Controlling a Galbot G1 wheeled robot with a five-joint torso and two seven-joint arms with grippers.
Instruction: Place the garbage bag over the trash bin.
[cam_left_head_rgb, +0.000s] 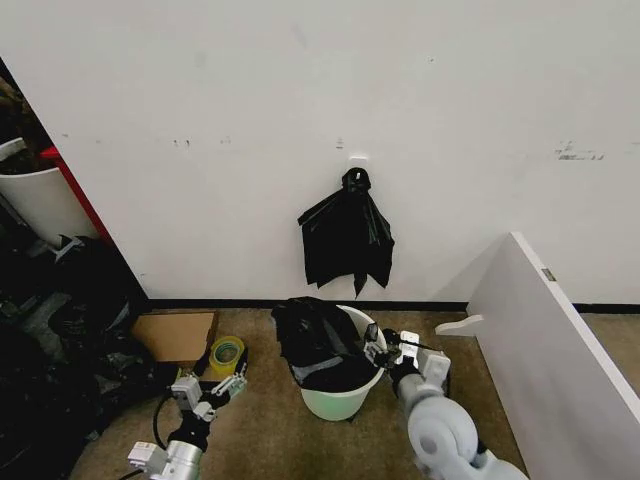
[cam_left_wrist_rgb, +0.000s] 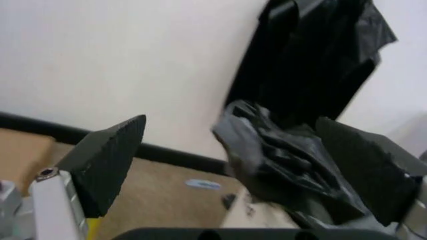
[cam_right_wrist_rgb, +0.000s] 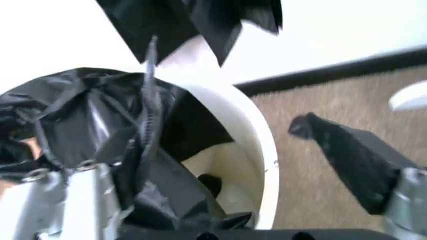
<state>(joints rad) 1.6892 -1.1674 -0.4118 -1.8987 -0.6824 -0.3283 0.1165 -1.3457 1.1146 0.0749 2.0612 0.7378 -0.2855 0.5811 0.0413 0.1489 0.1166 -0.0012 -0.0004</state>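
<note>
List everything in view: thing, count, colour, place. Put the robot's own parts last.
garbage bag: one, glossy black, draped over the bin's left rim and partly inside.
trash bin: one, cream-white, on the carpet by the wall.
knotted bag bunch: one, black, hanging on the wall above the bin.
tape roll: one, yellow, on the floor left of the bin.
cardboard: one, brown, flat beside the tape roll.
white panel: one, leaning at right.
clutter heap: dark, far left.
left gripper: jaws open, left of the bin.
right gripper: jaws open, at the bin's right rim.
</note>
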